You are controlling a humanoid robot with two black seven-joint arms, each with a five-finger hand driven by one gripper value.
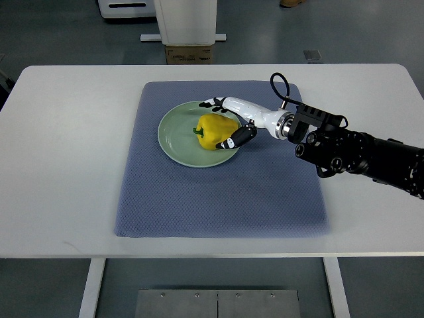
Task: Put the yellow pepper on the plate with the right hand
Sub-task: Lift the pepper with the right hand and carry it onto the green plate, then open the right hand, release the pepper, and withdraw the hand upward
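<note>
White table (59, 165) edge ran closest to me, with a blue-grey mat (218, 199) spread across its middle. On the mat sat a pale green plate (173, 144), and the yellow pepper (213, 132) lay on it, stem pointing left. From the right came the black arm, its right hand (233, 122) cupped around the pepper, fingers (213, 104) behind it, thumb in front.

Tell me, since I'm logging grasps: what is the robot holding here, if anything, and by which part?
Nothing: the right hand is open around the yellow pepper at its right side, fingers behind and thumb in front, over the green plate.
</note>
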